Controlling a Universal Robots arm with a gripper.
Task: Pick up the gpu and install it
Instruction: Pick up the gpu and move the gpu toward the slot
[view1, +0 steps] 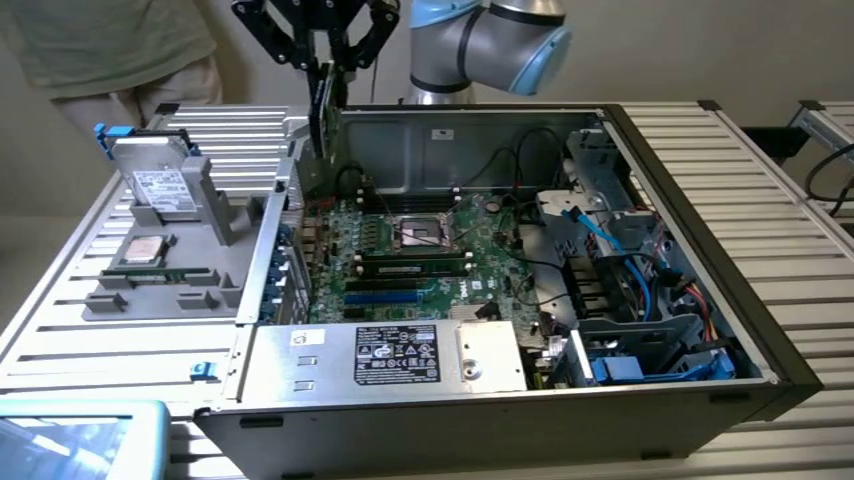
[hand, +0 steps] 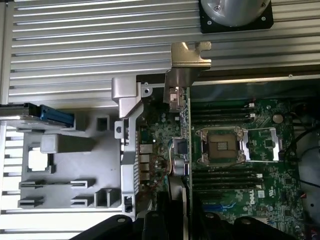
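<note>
The gpu (view1: 320, 112) hangs upright and edge-on from my gripper (view1: 324, 62), which is shut on its top edge. It is held above the back left corner of the open computer case (view1: 694, 330), over the case's left wall and clear of the motherboard (view1: 414, 255). In the wrist view the gpu (hand: 188, 130) appears as a thin edge with its silver end bracket (hand: 187, 57) at the far end. It runs crosswise to the motherboard's slots, to the left of the CPU socket (hand: 222, 145). My black fingers (hand: 155, 222) grip the card's near end.
A grey tray (view1: 174, 290) on the exterior view's left carries a hard drive (view1: 143, 250) standing upright. The power supply (view1: 387, 355) fills the case's front. Cables and drive bays (view1: 641, 300) crowd its right side. A person (view1: 114, 50) stands behind the table.
</note>
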